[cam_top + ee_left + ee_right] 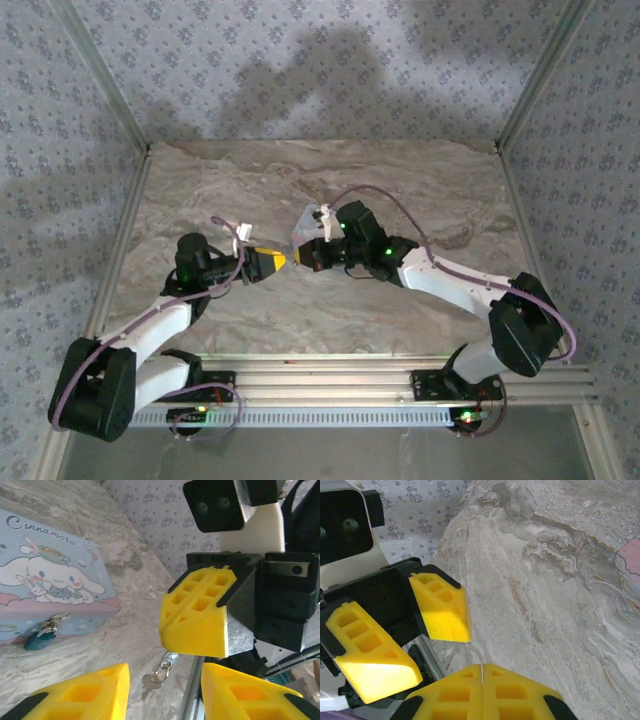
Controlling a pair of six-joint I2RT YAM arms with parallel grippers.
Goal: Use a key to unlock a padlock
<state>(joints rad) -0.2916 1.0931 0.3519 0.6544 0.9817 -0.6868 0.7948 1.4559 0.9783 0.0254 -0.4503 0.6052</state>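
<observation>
**A:** Your right gripper [482, 670] is pressing its yellow fingers flat together. It's pinching the key ring [169, 659], and the key [150, 681] is dangling below it.

**B:** And my left?

**A:** Your left gripper [163, 667] is facing the right one nose to nose. Its jaws are standing partly open and gripping nothing.

**B:** Where is the padlock sitting?

**A:** The padlock [39, 639] is hanging, small and dark blue, at the front edge of the pale blue cartoon tin [55, 580]. The tin is resting on the marbled table [560, 605], near both of your grippers.
</observation>
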